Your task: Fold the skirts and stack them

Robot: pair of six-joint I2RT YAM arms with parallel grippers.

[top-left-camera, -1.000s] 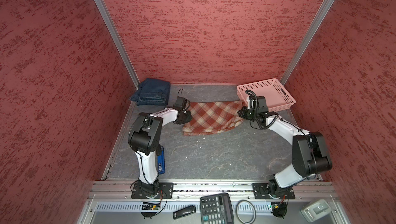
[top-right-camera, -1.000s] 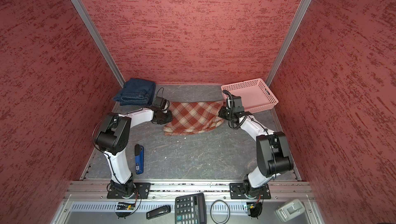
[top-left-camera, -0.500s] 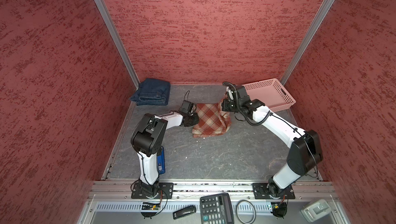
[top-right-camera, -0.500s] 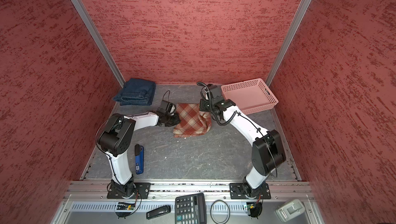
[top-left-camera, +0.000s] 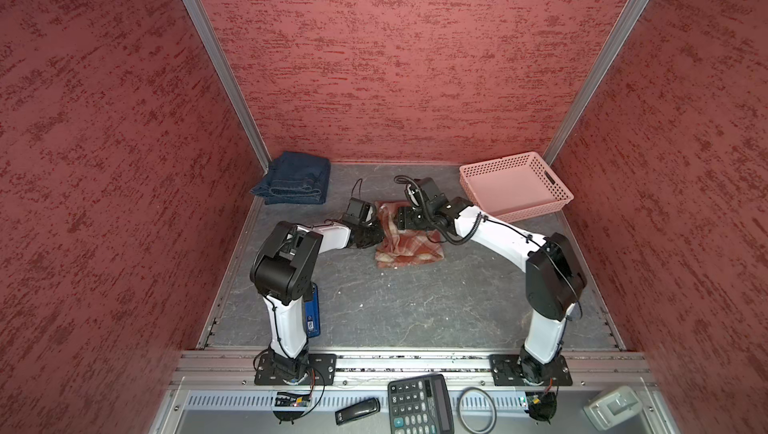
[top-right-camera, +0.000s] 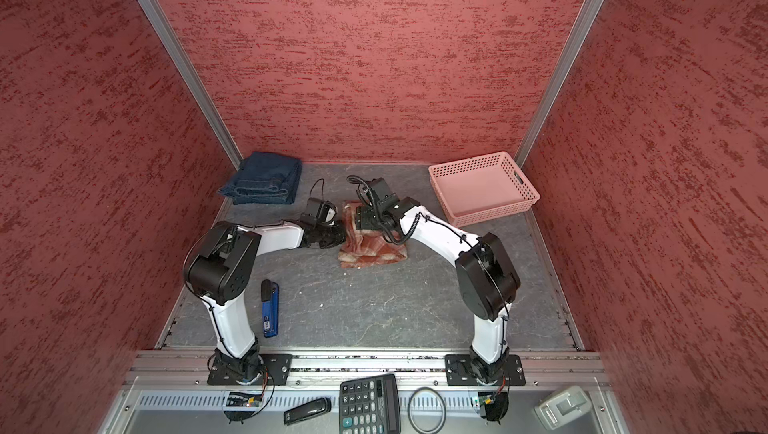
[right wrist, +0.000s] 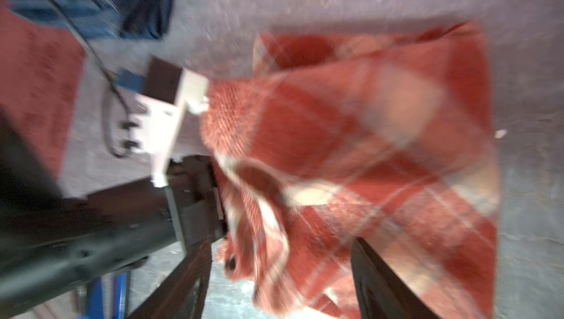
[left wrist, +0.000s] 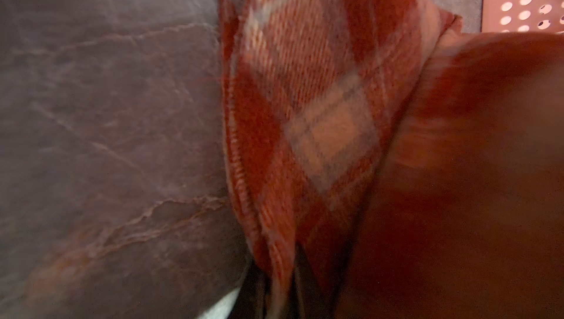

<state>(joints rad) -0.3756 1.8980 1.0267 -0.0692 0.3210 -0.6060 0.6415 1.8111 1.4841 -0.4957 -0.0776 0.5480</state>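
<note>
The rust-red and cream plaid skirt (top-left-camera: 411,247) (top-right-camera: 374,250) lies folded in half mid-table. My left gripper (top-left-camera: 379,233) (left wrist: 277,290) is shut on the skirt's left edge, and cloth shows pinched between its fingers. My right gripper (top-left-camera: 395,220) (right wrist: 283,280) hovers over that same left side, reaching across from the right. It is open, and a loose fold of plaid sits between its spread fingers (right wrist: 381,277). Dark blue denim skirts (top-left-camera: 295,180) (top-right-camera: 264,180) lie folded in a pile in the far left corner.
A pink perforated basket (top-left-camera: 552,199) (top-right-camera: 521,199) stands at the far right. A blue tool (top-left-camera: 312,315) (top-right-camera: 270,307) lies by the left arm's base. A calculator (top-left-camera: 419,405) and small items sit on the front ledge. Red walls enclose the table.
The right gripper carried the plaid skirt's right edge over to the left, folding it in half, then opened. The left gripper stayed shut on the left edge.
</note>
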